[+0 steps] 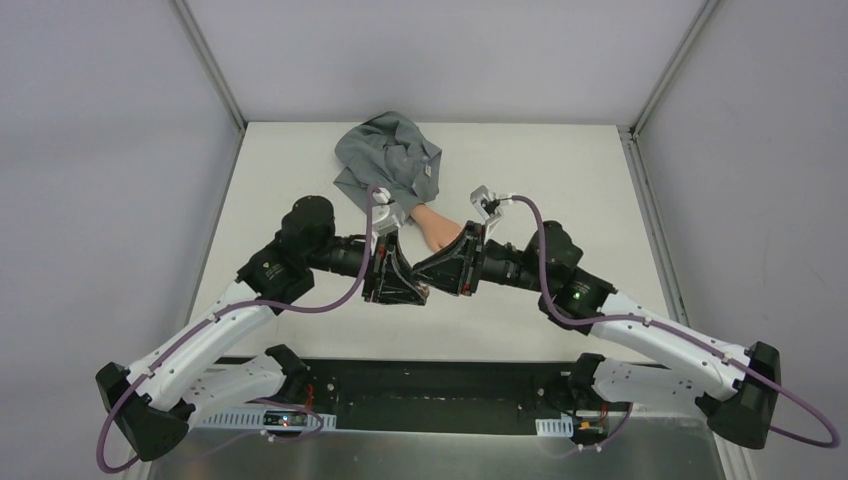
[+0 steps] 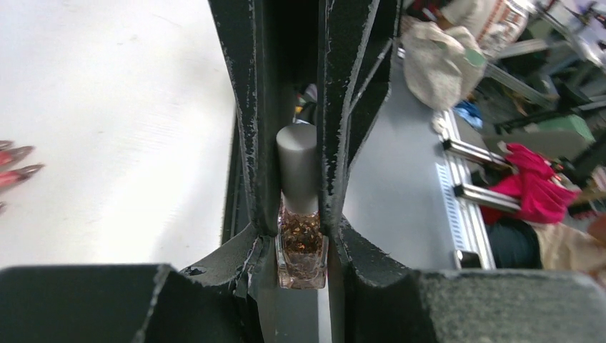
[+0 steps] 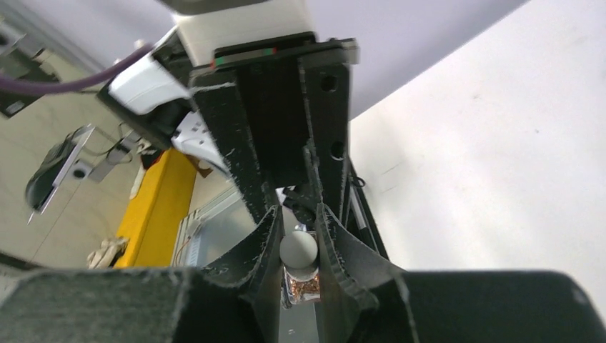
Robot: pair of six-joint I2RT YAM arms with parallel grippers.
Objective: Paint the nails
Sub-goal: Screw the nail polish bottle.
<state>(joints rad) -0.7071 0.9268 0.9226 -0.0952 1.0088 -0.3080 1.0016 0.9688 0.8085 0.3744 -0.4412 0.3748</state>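
Observation:
The peach fake hand (image 1: 437, 228) lies mid-table, its grey sleeve (image 1: 390, 160) bunched behind it. In the left wrist view, the red pointed nails (image 2: 18, 168) show at the left edge. Just in front of the hand the two grippers meet tip to tip. My left gripper (image 2: 302, 250) is shut on the glass body of a small polish bottle (image 2: 302, 246) filled with coppery glitter. My right gripper (image 3: 298, 254) is shut on the bottle's pale grey cap (image 3: 298, 249), coming from the opposite side. The cap sits on the bottle. No brush shows.
The white table (image 1: 560, 180) is boxed in by grey walls at the left, back and right. Both arm bases stand on the dark rail (image 1: 430, 395) at the near edge. Cables loop off each wrist.

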